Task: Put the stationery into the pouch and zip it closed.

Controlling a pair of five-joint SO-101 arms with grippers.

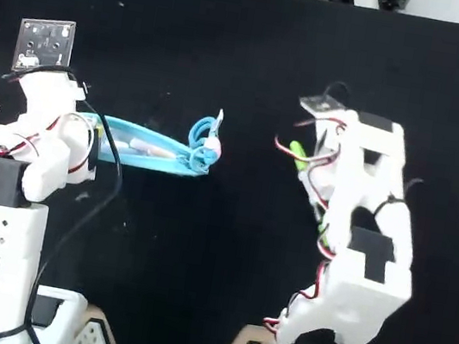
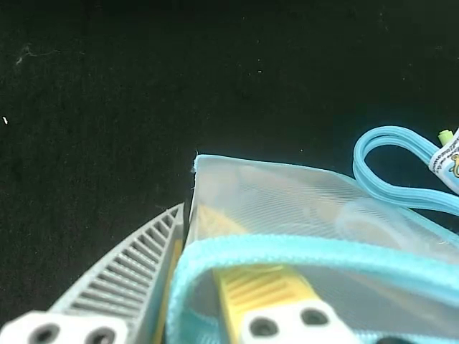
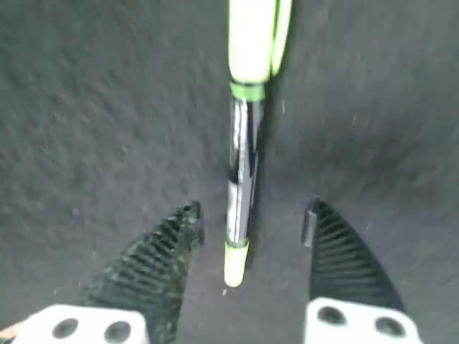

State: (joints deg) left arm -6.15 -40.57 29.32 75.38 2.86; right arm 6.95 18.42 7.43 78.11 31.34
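Observation:
A light blue mesh pouch (image 1: 170,163) lies left of the table's middle, its mouth open, with a pale pen-like item (image 1: 147,149) inside. A blue strap loop (image 1: 203,140) sits at its right end. My left gripper (image 1: 99,139) is shut on the pouch's left edge; in the left wrist view one finger (image 2: 136,279) lies outside the pouch (image 2: 308,201) and the other shows through the mesh. A green and black pen (image 3: 242,143) lies on the cloth. My right gripper (image 3: 251,215) is open just above it, one finger on each side; the pen (image 1: 299,154) pokes out beside that arm.
A grey square plate (image 1: 45,45) is mounted on the left arm. Black cloth (image 1: 197,263) covers the table. Both arm bases stand at the front edge. Open cloth lies between the pouch's strap and the right arm.

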